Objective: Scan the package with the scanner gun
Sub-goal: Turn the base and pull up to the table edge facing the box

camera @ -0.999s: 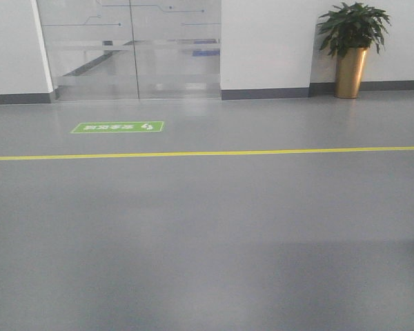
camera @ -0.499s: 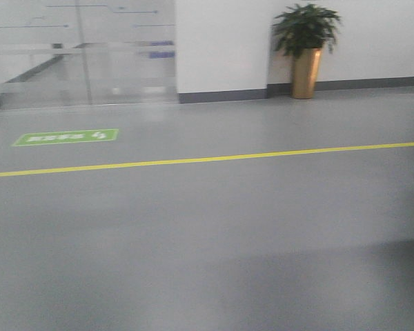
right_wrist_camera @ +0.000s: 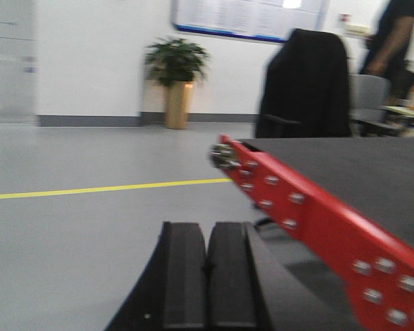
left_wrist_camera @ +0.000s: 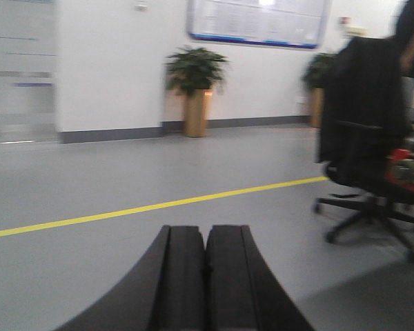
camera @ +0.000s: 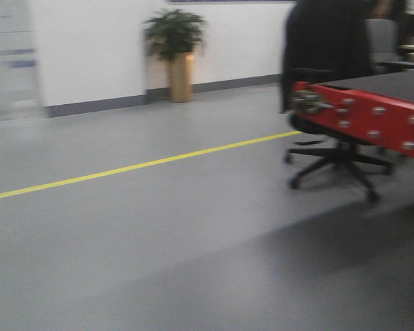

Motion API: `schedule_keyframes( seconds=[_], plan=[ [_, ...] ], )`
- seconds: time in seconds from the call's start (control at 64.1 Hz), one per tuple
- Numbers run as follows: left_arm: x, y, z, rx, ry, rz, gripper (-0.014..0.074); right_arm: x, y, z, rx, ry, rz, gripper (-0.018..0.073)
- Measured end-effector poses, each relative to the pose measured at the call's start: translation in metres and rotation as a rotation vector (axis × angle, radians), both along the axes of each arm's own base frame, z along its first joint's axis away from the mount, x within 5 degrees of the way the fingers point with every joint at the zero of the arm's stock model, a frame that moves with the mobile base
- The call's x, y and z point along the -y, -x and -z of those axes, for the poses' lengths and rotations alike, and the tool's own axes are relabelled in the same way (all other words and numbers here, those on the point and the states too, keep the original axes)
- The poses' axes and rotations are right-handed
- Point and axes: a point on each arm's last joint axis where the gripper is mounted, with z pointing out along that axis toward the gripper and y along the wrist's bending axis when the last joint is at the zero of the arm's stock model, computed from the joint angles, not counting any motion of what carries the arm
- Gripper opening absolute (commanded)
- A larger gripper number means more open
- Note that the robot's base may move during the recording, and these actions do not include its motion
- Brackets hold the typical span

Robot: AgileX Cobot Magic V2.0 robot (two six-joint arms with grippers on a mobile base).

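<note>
Exterior front-facing view shows neither the package nor the scanner gun, and neither wrist view shows them either; where they lie cannot be told, though the black-topped table with a red bolted side rail point(camera: 372, 121) is the likeliest place.

Only its near corner and a strip of dark surface show, cut off at the right edge. The left gripper point(left_wrist_camera: 205, 276) has its fingers pressed together on nothing, and so has the right gripper point(right_wrist_camera: 208, 276), which sits near the red rail.

Over the last second the view has swung to the right. The potted plant point(camera: 171, 55) has slid from the right side of the picture to the left, and the green floor sign has gone out of view. The yellow floor line point(camera: 138, 165) now runs at a slant, and the table has come in together with an office chair point(camera: 334, 155) draped in a black jacket point(camera: 324, 41). By my reading the base is turning toward the work surface, so the task is at the approach stage with nothing picked up.

Motion blur softens everything. A person point(right_wrist_camera: 390, 34) behind the chair is cropped at the head, and items on the far desk are too smeared to name.
</note>
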Motion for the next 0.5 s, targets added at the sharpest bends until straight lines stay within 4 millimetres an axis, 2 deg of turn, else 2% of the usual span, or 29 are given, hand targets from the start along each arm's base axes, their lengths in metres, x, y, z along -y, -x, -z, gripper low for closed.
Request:
schedule_keyframes(
  seconds=[0.499],
  plan=[
    [0.0000,0.0000,0.0000,0.000,0.000,0.000,-0.0111,0.0000,0.0000,0.0000,0.000,0.000,0.000,-0.0169]
  ],
)
